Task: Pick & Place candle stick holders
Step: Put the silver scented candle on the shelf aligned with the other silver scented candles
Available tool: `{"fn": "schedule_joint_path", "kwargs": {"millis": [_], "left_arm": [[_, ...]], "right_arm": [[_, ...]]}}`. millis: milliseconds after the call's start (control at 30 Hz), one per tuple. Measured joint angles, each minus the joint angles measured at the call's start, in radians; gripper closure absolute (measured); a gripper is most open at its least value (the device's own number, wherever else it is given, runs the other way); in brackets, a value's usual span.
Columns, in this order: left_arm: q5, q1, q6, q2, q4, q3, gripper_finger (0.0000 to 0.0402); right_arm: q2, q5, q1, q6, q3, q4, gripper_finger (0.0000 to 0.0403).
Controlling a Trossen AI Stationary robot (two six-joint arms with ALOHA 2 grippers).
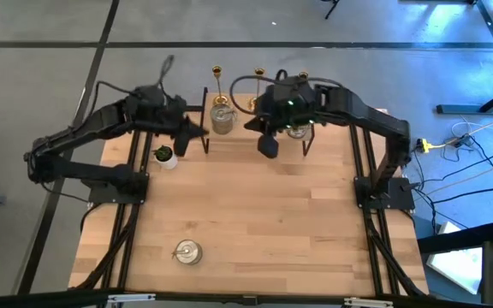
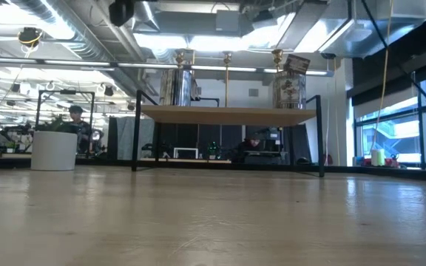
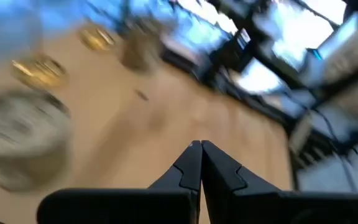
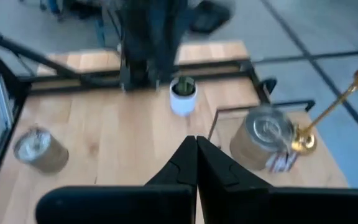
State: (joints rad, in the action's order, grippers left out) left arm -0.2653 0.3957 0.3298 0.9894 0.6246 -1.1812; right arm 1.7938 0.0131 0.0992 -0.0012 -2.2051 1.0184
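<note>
On a raised wooden shelf [image 2: 224, 112] at the table's far edge stand slim gold candle stick holders [image 1: 216, 75] [image 1: 258, 79] [image 2: 277, 55] and two squat silvery ones [image 1: 222, 118] [image 2: 291, 87]. A third silvery holder [image 1: 187, 252] [image 4: 35, 148] sits alone on the table near the front left. My left gripper [image 1: 202, 133] [image 3: 201, 149] hovers shut beside the shelf's left end, empty. My right gripper [image 1: 268, 147] [image 4: 196, 146] hangs shut over the shelf's near side, also empty.
A small white pot with a green plant [image 1: 164, 156] [image 4: 183, 94] stands on the table left of the shelf, close under my left arm. The shelf's black legs [image 1: 205, 120] stand at its ends. Bare wood [image 1: 281, 222] spreads across the middle and near right.
</note>
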Motion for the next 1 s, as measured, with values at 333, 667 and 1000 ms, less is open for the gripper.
{"fn": "schedule_joint_path", "kwargs": {"millis": [333,667,1000], "left_arm": [[-0.001,-0.364,0.099,-0.005,0.34,0.0,0.04],[0.007,-0.709,0.375,0.018,0.493,0.0,0.04],[-0.087,-1.015,0.539,0.162,0.542,0.0,0.04]], "right_arm": [[-0.041,0.278,-0.23,0.251,-0.001,0.056,0.0403],[-0.033,0.488,-0.407,0.414,0.041,0.064,0.0403],[-0.033,0.548,-0.435,0.476,0.041,0.064,0.0403]]}}
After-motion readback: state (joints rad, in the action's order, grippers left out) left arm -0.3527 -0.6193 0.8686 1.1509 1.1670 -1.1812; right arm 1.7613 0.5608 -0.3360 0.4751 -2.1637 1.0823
